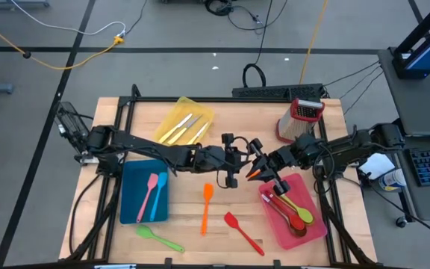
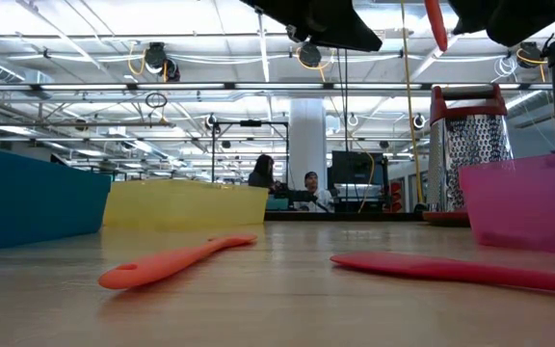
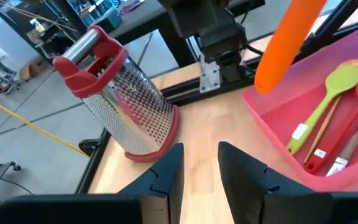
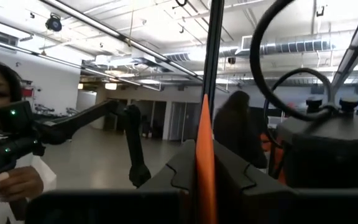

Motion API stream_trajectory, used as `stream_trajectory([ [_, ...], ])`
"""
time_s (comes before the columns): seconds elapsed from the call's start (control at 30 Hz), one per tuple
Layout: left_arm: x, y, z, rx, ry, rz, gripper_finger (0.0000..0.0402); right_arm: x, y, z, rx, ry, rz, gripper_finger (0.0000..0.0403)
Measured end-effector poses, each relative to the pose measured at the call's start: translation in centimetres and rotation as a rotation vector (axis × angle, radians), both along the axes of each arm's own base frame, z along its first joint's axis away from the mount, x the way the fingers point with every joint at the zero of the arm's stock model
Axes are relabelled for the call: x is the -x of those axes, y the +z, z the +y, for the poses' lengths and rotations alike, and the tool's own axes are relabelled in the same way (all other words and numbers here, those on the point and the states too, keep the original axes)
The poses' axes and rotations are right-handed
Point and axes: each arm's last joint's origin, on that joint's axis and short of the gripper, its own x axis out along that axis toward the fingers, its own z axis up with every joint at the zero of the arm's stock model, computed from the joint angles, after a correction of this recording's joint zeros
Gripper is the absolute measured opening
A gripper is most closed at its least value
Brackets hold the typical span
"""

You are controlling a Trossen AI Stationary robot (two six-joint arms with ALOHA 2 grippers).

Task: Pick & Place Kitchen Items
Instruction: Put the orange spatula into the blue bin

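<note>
My right gripper is above the table's middle, shut on a slim orange utensil. My left gripper faces it from the left, partly open, with nothing between its fingers. An orange spatula, a red spatula and a green spoon lie flat on the wood. Pink and blue utensils lie in the blue tray. Knives lie in the yellow tray. Green and red spoons lie in the red tray. My right gripper pinches the orange utensil between its two fingers, as its own wrist view shows, with the utensil edge-on and running out past the fingertips. Its rounded free end hangs in the air by the red tray, clear of the table. Which part is gripped, I cannot tell.
A metal box grater with a red top stands at the far right, just behind the red tray. Bare wood lies between the trays in the middle. In the low view, people sit in the room beyond the table's far edge.
</note>
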Motion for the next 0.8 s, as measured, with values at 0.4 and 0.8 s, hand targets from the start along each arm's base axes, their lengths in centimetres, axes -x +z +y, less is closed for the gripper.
stream_trajectory([
  [0.4,-0.2,0.3,0.7,0.011,-0.046,-0.033,0.0104,0.0,0.0,0.0,0.007,-0.004,-0.004,0.0020],
  [0.8,-1.0,-0.6,0.4,-0.007,-0.402,-0.037,0.0155,0.0,-0.2,0.9,0.040,0.015,-0.005,0.0020],
])
